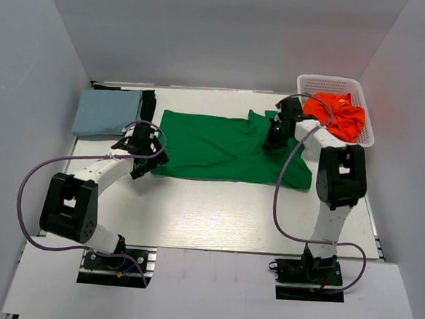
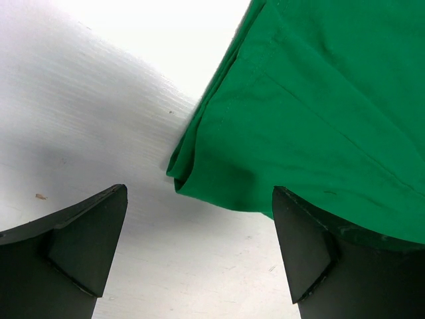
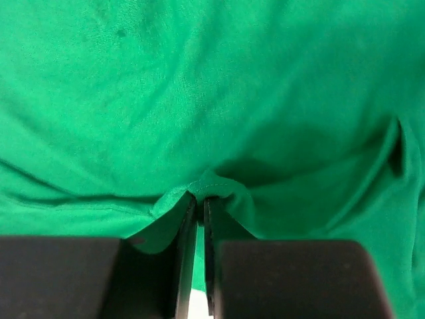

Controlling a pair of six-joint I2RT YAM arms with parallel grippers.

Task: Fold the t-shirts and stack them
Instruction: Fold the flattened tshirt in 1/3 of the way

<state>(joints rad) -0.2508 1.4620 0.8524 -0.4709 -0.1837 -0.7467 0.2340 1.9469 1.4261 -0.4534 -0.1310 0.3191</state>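
Note:
The bright green t-shirt lies spread across the middle of the table. My right gripper is shut on a pinched fold of the green shirt near its right end. My left gripper is open at the shirt's near left corner, with that corner lying just ahead between the fingers on the table. A folded pale blue t-shirt lies at the back left with a black shirt beside it. An orange t-shirt is crumpled in the basket.
The white mesh basket stands at the back right corner. White walls enclose the table on three sides. The table surface in front of the green shirt is bare white.

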